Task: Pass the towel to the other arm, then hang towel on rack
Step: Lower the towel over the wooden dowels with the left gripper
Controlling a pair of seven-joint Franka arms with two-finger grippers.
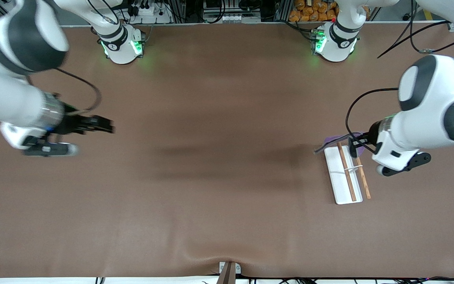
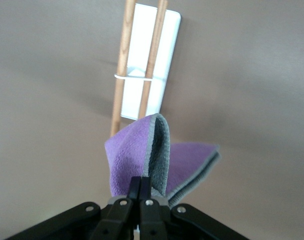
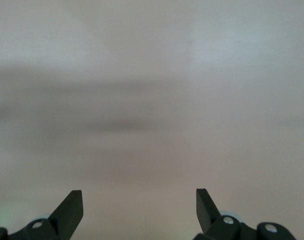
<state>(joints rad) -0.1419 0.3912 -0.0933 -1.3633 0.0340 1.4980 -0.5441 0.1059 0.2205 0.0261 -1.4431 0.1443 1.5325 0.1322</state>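
Observation:
My left gripper (image 1: 355, 148) is shut on a fold of the purple towel (image 1: 334, 139) and holds it just above the end of the rack (image 1: 343, 175) that lies farther from the front camera. In the left wrist view the gripper (image 2: 146, 181) pinches the towel (image 2: 134, 155), which hangs folded with its grey edge showing. The rack's white base (image 2: 164, 50) and two brown rods (image 2: 123, 60) show past it. My right gripper (image 1: 106, 126) is open and empty over bare table toward the right arm's end. The right wrist view (image 3: 139, 197) shows only the table between its fingers.
The brown table cover (image 1: 219, 177) stretches between the two arms. A small mount (image 1: 229, 271) sits at the table edge nearest the front camera. Cables and orange items (image 1: 313, 11) lie past the edge by the robot bases.

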